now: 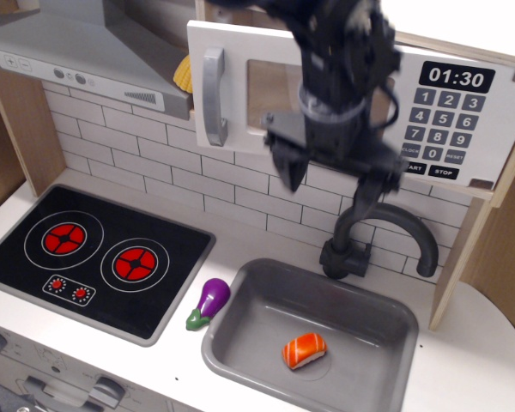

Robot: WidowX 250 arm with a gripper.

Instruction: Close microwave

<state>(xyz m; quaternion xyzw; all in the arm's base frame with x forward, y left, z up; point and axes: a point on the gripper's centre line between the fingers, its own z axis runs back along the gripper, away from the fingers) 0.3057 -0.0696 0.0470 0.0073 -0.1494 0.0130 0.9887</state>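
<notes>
The white microwave [240, 129] hangs at the top centre, with a grey bar handle [212, 96] at the door's left side, a clear window, a black keypad [442, 124] and a 01:30 display [456, 77]. The door's left edge stands a little out from the cabinet, and a yellow item [182, 73] shows behind it. My gripper [326, 184] is open and empty. It hangs in front of the door's lower right part, with its fingertips [288, 176] below the door's bottom edge and above the faucet. My arm hides the right half of the window.
A grey range hood [69, 51] is at the upper left. A black hob [94, 257] with two red burners lies at the lower left. A purple eggplant [210, 300] lies beside the grey sink [257, 313], which holds a salmon sushi [305, 349]. A black faucet [386, 227] stands just under my gripper.
</notes>
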